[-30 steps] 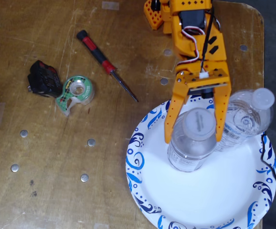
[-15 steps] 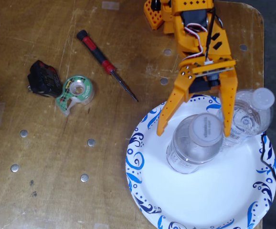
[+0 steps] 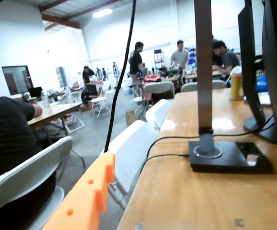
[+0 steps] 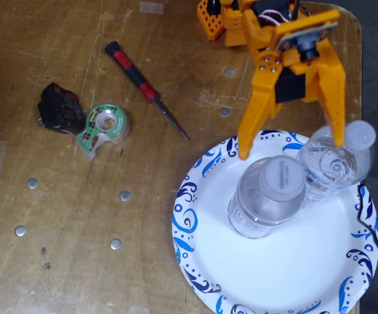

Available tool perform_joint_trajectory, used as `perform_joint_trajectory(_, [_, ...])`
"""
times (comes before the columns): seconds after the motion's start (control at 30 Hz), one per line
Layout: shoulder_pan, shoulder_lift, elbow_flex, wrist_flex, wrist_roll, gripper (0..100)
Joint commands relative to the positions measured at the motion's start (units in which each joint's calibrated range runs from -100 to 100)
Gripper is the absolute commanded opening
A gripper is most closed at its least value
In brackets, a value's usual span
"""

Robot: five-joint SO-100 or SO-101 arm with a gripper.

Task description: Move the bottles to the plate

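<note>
Up near the worktop's [image 4: 58, 216] far right corner, the orange hand [image 4: 292, 149] hangs spread wide and empty, its two fingers splayed above the plate's [image 4: 195, 196] far rim. Both bottles stand upright on the plate: one [image 4: 267, 196] toward its middle, the other [image 4: 336, 163] just beside it at the rim by the worktop's right edge. A screwdriver [image 4: 146, 90], tape dispenser [image 4: 104, 129] and small black object [image 4: 59, 108] lie toward the left. In the wrist view parts of both orange fingers show.
</note>
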Motion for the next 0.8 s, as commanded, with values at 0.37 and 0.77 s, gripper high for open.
perform_joint_trajectory(0.37, [26.41, -30.77, 30.10, -0.17, 0.31, 1])
perform_joint_trajectory(0.77, [27.60, -41.56, 44.96, 5.22, 0.42, 1])
